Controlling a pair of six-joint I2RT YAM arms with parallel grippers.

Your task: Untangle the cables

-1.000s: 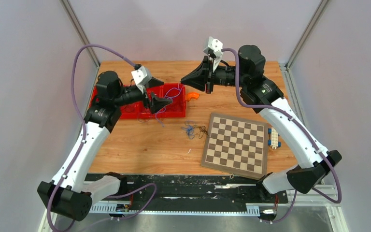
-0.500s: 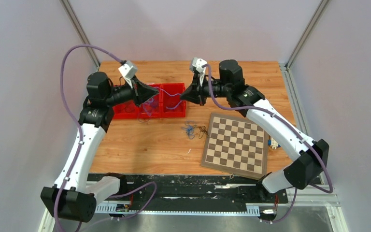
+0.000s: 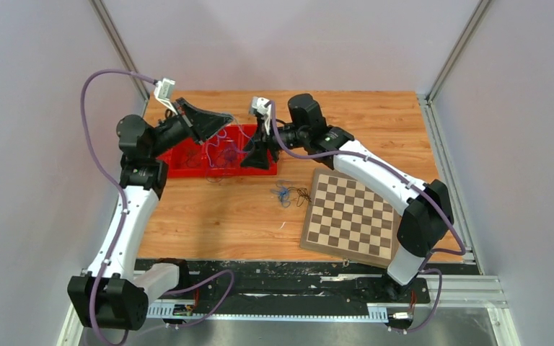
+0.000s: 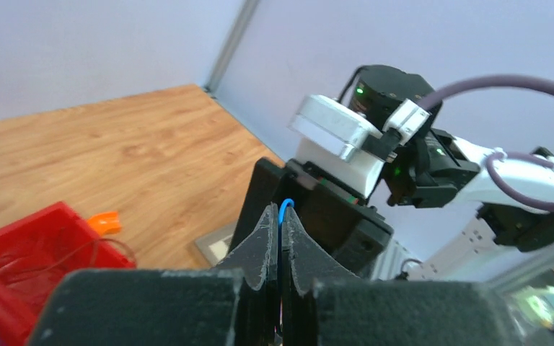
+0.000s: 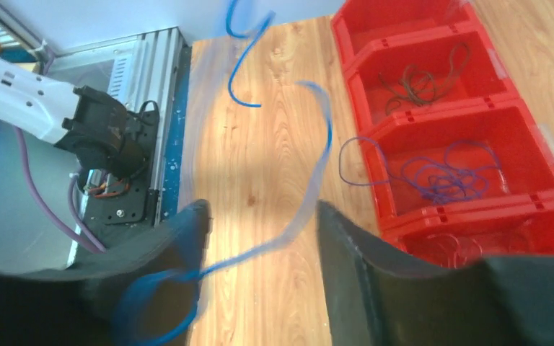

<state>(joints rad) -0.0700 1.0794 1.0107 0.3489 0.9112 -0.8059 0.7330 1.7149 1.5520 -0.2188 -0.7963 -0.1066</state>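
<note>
Wide open across the bare wooden tabletop (image 3: pixel 209 216) at 6 o'clock of the long red plastic compartment tray (image 3: pixel 187 167). Crowded above that tray by the left gripper (image 3: pixel 229 117) from 9 o'clock and the right gripper (image 3: pixel 254 162) from 3 o'clock, with a thin blue curly wire (image 4: pixel 286 207) strung between them. Blocked at 4 o'clock of the tray by the flat brown-and-cream chessboard (image 3: pixel 351 216); small loose tangle of thin wires (image 3: pixel 288 193) just beside its 9 o'clock edge. Wood crossed over by the right arm at 1 o'clock of the chessboard.
</note>
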